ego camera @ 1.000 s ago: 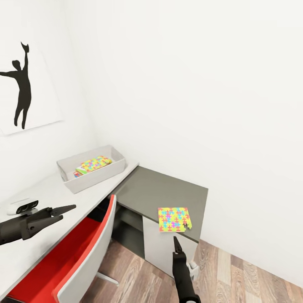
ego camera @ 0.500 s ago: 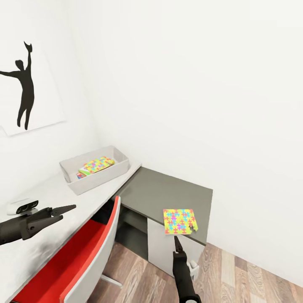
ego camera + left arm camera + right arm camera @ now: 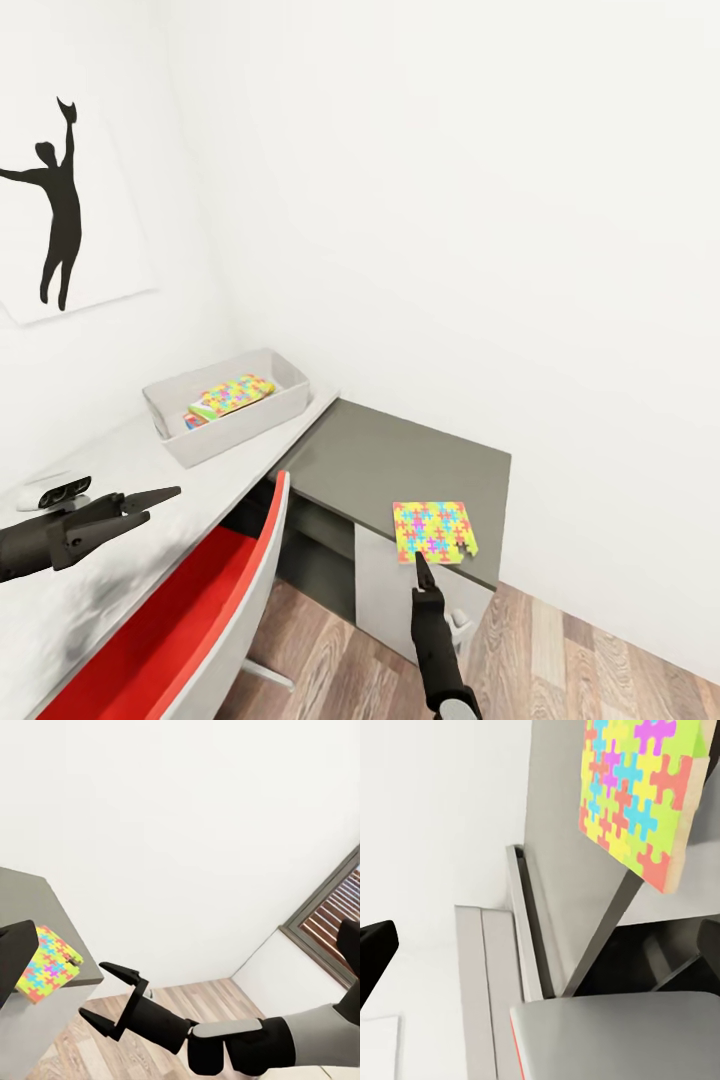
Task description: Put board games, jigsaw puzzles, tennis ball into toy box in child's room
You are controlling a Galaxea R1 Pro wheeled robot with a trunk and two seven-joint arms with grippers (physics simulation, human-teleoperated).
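Observation:
One jigsaw puzzle [image 3: 433, 531] lies at the front edge of the table's dark grey top [image 3: 400, 455], slightly overhanging it; it also shows as puzzle [image 3: 46, 966] and puzzle [image 3: 639, 795]. My right gripper [image 3: 420, 566] hangs open just in front of and below that edge, also seen as right gripper [image 3: 105, 994]. The toy box [image 3: 262, 415] stands on the light grey top [image 3: 120, 465]. It holds a second puzzle [image 3: 232, 393] lying over a red-ended board game [image 3: 192, 420]. My left gripper [image 3: 163, 502] is open over the light top. The tennis ball is out of view.
A red and grey chair [image 3: 200, 620] is pushed under the table between my arms, also seen as chair [image 3: 615, 1035]. White walls close the corner, with a silhouette poster [image 3: 60, 200] at left. Wooden floor [image 3: 570, 650] lies right of the white cabinet front [image 3: 385, 590].
The whole view has shifted as the robot moves. The puzzle on the dark top now sits closer to my right gripper's tip. Only my left arm keeps its pose.

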